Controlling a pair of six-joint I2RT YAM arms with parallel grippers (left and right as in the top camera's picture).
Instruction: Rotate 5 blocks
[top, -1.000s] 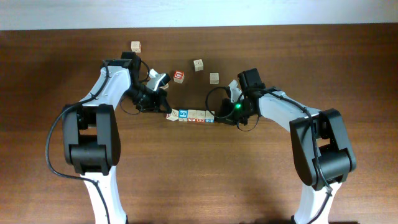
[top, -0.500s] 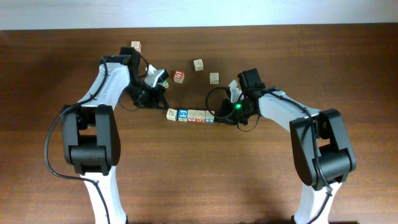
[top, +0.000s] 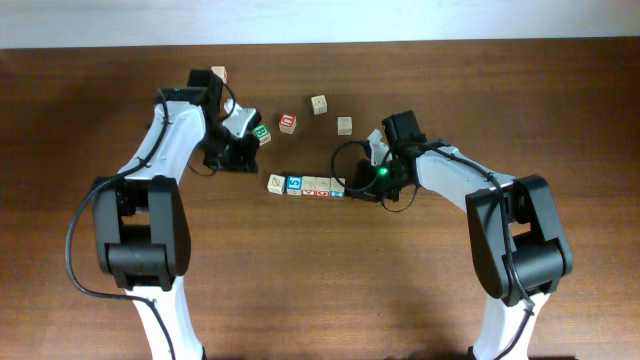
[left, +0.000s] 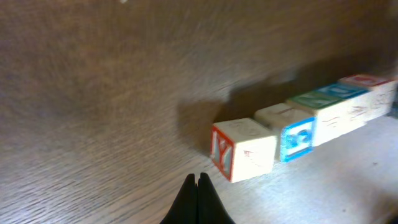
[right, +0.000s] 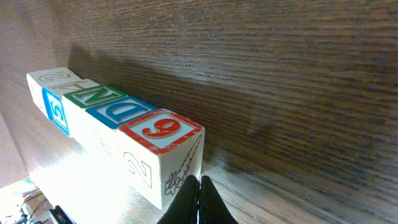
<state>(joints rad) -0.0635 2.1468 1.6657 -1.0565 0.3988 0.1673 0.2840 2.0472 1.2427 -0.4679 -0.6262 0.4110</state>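
Overhead: five blocks (top: 306, 186) in a row mid-worktop (top: 320, 280). Left tool (left: 198, 186) closed, empty, just short of the red-Y end block (left: 244, 149), not touching. Right tool (right: 193, 186) closed, empty, low at the red-6 end block (right: 160, 134), contact unclear

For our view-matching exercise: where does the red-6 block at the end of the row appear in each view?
Overhead: red-6 block at the row's right end.
Left wrist: far end of the row, at the right edge.
Right wrist: nearest block, low centre.
Shared landmark in the wrist views: the blue-faced block next to it.
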